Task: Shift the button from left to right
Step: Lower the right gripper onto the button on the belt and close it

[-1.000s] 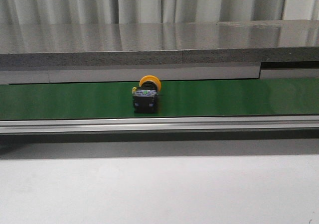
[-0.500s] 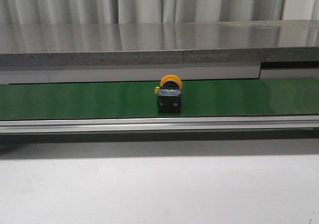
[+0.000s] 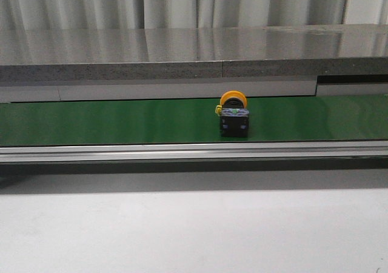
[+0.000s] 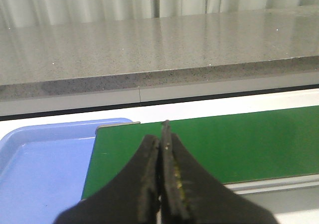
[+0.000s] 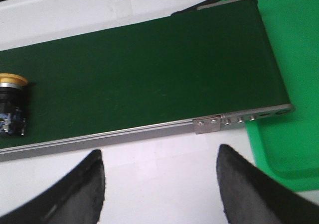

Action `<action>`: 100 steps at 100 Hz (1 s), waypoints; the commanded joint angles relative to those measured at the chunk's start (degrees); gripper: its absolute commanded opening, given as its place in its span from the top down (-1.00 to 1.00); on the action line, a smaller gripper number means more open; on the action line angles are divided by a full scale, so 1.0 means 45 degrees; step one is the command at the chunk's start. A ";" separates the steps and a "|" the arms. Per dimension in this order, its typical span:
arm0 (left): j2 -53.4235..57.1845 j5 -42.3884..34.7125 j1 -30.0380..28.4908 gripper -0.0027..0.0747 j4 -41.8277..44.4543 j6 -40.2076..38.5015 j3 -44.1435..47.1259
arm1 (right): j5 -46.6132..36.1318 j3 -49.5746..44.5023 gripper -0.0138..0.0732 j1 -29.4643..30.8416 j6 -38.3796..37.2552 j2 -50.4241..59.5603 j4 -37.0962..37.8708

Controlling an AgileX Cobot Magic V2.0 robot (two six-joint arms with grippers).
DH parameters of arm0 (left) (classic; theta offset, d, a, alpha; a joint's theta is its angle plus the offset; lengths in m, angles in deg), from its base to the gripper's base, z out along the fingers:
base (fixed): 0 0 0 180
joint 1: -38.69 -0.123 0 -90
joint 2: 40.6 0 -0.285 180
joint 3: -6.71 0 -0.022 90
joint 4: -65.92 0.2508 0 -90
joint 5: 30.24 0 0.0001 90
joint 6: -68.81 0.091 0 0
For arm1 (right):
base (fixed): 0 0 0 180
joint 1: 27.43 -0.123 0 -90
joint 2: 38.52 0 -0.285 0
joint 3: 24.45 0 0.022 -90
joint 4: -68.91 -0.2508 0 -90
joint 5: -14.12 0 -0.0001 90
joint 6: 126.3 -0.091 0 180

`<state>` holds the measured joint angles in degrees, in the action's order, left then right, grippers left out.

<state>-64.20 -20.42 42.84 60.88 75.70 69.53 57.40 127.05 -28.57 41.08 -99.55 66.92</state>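
Observation:
The button (image 3: pixel 233 116), a yellow-orange cap on a black boxy body with a tiny green mark, lies on the green conveyor belt (image 3: pixel 91 121) a little right of centre in the front view. It also shows at the edge of the right wrist view, the button (image 5: pixel 11 103) on the belt (image 5: pixel 149 74). My right gripper (image 5: pixel 158 157) is open over the white table beside the belt's rail, apart from the button. My left gripper (image 4: pixel 163 137) is shut with nothing in it, above the belt's left end (image 4: pixel 209 139). Neither arm shows in the front view.
A blue tray (image 4: pixel 40 164) sits at the belt's left end. A green tray (image 5: pixel 294 59) sits at the belt's right end. A metal rail (image 3: pixel 194 150) runs along the belt's near side. A grey stone ledge (image 3: pixel 182 54) stands behind it.
The button has travelled to the right along the belt, from left of centre to right of centre in the front view.

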 commanded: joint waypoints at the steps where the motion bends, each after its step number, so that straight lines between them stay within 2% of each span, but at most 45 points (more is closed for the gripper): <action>1: -0.0092 -0.1125 0.0082 0.98 -0.0110 -0.0031 -0.0328 | -0.0846 0.0449 -0.44 -0.0030 0.0333 -0.0257 -0.0619; 24: -0.0092 -0.1125 0.0082 0.98 -0.0110 -0.0031 -0.0328 | -0.1429 0.0460 -0.44 -0.0872 0.1562 -0.1995 -0.1866; 59: -0.0092 -0.1125 0.0082 0.98 -0.0110 -0.0031 -0.0328 | -0.2926 0.1338 -0.44 -0.2783 0.2134 -0.4601 -0.1813; 100: -0.0092 -0.1125 0.0082 0.98 -0.0110 -0.0031 -0.0328 | -0.3150 0.2854 -0.44 -0.3587 0.2134 -0.7109 -0.1489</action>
<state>-64.20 -20.42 42.84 60.88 75.70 69.53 46.32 137.32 -44.62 50.11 -131.62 59.68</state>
